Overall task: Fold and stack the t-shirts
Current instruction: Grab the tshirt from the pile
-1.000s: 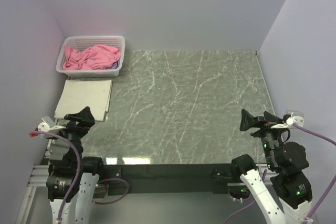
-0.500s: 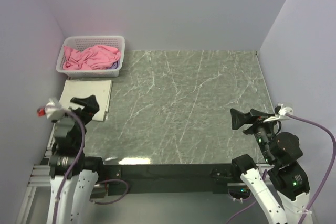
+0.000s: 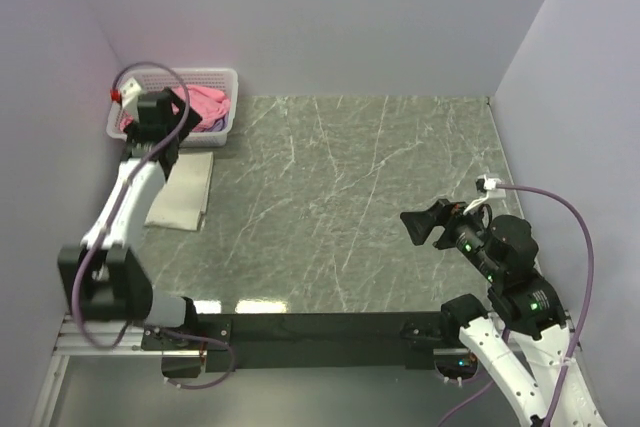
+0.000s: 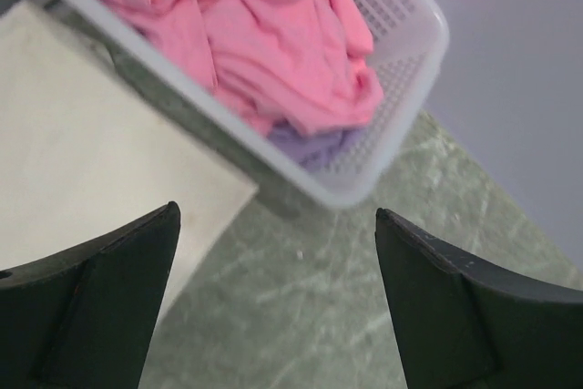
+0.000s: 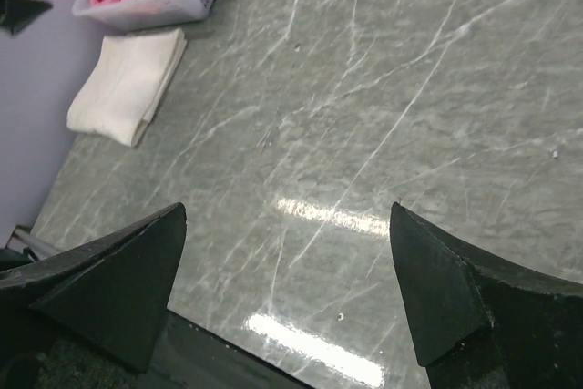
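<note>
Left gripper (image 4: 275,216), jaws wide, hangs over the lattice basket (image 4: 401,61) rim fencing the pink t-shirt (image 4: 264,52) atop the lavender t-shirt (image 4: 310,143), folded cream t-shirt (image 4: 82,152) alongside; right gripper (image 5: 288,211) jaws equally wide.

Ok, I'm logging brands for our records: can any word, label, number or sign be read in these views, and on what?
None can be read.
The pink t-shirt, lavender t-shirt, cream t-shirt, white basket and marbled table show no print. No neck label is in view.
</note>
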Action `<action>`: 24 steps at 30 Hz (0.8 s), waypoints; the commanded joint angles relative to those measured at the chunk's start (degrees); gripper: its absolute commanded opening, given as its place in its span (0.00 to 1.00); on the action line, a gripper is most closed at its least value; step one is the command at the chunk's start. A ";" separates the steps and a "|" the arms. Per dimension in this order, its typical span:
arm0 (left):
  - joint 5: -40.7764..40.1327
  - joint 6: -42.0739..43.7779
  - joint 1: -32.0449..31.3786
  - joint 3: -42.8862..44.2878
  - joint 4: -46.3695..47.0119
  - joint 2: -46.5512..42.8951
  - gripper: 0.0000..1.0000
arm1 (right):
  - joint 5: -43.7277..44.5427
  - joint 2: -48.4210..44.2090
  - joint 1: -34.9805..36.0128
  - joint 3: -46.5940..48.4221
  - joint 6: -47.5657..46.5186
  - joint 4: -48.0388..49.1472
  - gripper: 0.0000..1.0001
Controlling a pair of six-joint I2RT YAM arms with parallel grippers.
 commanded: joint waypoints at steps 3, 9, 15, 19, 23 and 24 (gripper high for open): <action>1.95 4.12 4.60 16.98 -2.10 17.76 0.91 | -2.80 0.91 -0.04 -1.57 0.56 4.69 0.98; 2.74 5.88 6.09 34.13 -7.90 35.44 0.82 | -2.62 2.41 0.05 -3.69 0.82 5.14 0.98; 3.45 6.76 6.36 42.93 -8.53 46.37 0.82 | -2.80 5.39 0.05 -4.13 0.56 6.10 0.98; 5.46 6.41 6.27 45.39 -7.47 50.76 0.80 | -4.03 7.15 0.05 -4.83 0.47 6.46 0.98; 6.00 6.50 6.36 46.01 -7.12 53.49 0.65 | -4.91 8.29 0.05 -4.75 0.30 6.20 0.98; 6.00 6.58 6.36 45.92 -7.21 53.41 0.53 | -4.91 8.38 0.05 -4.66 0.21 5.93 0.98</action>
